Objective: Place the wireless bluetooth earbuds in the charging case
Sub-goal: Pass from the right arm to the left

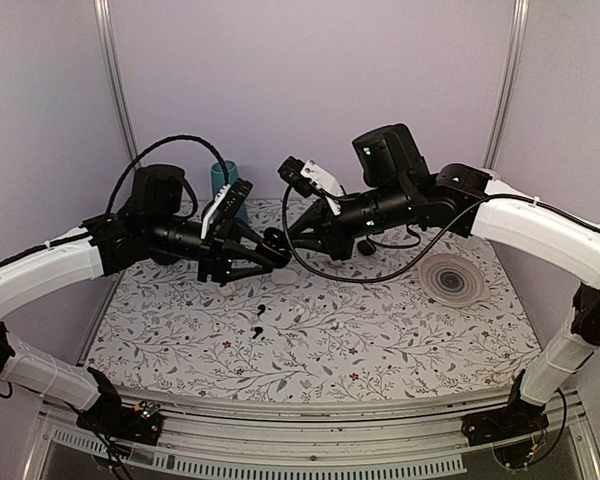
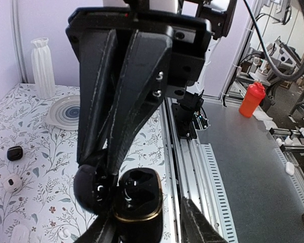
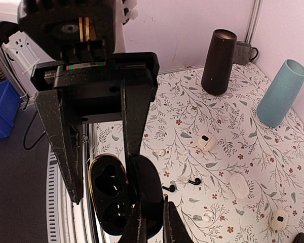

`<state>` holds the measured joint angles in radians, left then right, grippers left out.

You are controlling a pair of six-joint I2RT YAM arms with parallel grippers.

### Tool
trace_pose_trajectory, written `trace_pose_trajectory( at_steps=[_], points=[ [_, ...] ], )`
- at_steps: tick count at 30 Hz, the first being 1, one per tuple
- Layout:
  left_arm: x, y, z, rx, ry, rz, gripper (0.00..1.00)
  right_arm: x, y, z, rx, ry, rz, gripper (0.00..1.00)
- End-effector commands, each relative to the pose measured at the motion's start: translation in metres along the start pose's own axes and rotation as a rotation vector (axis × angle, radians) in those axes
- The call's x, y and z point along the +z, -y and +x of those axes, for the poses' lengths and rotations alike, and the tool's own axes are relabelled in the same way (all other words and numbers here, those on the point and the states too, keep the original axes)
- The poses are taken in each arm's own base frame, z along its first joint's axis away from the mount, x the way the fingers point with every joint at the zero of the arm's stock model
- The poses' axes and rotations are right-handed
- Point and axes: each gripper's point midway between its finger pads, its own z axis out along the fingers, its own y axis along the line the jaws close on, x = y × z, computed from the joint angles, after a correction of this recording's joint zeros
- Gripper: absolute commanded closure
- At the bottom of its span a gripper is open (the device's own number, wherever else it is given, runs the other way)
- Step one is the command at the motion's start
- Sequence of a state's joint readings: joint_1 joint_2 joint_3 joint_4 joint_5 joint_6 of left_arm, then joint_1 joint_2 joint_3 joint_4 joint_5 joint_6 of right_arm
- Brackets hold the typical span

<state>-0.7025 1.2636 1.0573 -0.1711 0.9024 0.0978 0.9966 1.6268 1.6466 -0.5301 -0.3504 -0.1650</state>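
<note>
- Nearest the arm bases lies the tabletop (image 1: 380,350), covered in a pale cloth printed with leafy sprigs and small red flowers.
- Two tiny black wireless bluetooth earbuds (image 1: 260,318) with short stems lie side by side on that cloth, below the raised arms and touching neither one.
- Above them, the small glossy black charging case (image 2: 139,195) hangs in the air between the arms. It is open, with a thin gold rim round its two empty sockets.
- The rounded lid (image 2: 89,190) is swung out to one side.
- The right pincer (image 3: 153,205) has its matte black fingers pinched together on the lid's edge.
- The left pincer (image 2: 147,212) has one finger on each side of the case body. One of its fingertips is clear of the case, so they do not grip it.
- Three smooth white rounded cases (image 3: 239,185) are scattered farther out.
- At the back stand one flat ringed grey plate (image 1: 453,277), one teal tapered cup (image 3: 281,93), one dark cylinder (image 3: 219,61) and one white ribbed vase (image 2: 43,66).
</note>
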Motion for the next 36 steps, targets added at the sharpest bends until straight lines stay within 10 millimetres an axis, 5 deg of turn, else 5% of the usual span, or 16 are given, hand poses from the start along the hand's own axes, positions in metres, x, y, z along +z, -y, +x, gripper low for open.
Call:
trace_pose_trajectory(
  at_steps=[1, 10, 17, 25, 29, 36],
  points=[
    [0.0054, 0.0006, 0.0045, -0.001, -0.002, 0.008, 0.61, -0.0156, -0.0027, -0.0211, -0.013, 0.070, 0.024, 0.97],
    [0.0031, 0.0013, -0.0024, 0.014, 0.021, 0.000, 0.69, -0.0126, -0.0027, -0.0171, -0.008, 0.058, 0.017, 0.97],
    [0.0021, -0.0007, -0.0008, 0.032, 0.033, -0.023, 1.00, -0.0142, -0.0043, -0.0194, -0.012, 0.069, 0.012, 0.97],
    [-0.0024, 0.0013, 0.0000, 0.072, 0.066, -0.049, 1.00, -0.0147, -0.0049, -0.0199, -0.015, 0.081, 0.011, 0.96],
    [-0.0013, -0.0016, 0.0021, 0.051, 0.064, -0.059, 0.75, -0.0177, -0.0052, -0.0231, -0.016, 0.095, 0.013, 0.96],
    [-0.0032, -0.0013, -0.0042, 0.043, 0.112, -0.067, 0.70, -0.0184, -0.0035, -0.0230, -0.014, 0.097, 0.025, 0.96]
  ],
)
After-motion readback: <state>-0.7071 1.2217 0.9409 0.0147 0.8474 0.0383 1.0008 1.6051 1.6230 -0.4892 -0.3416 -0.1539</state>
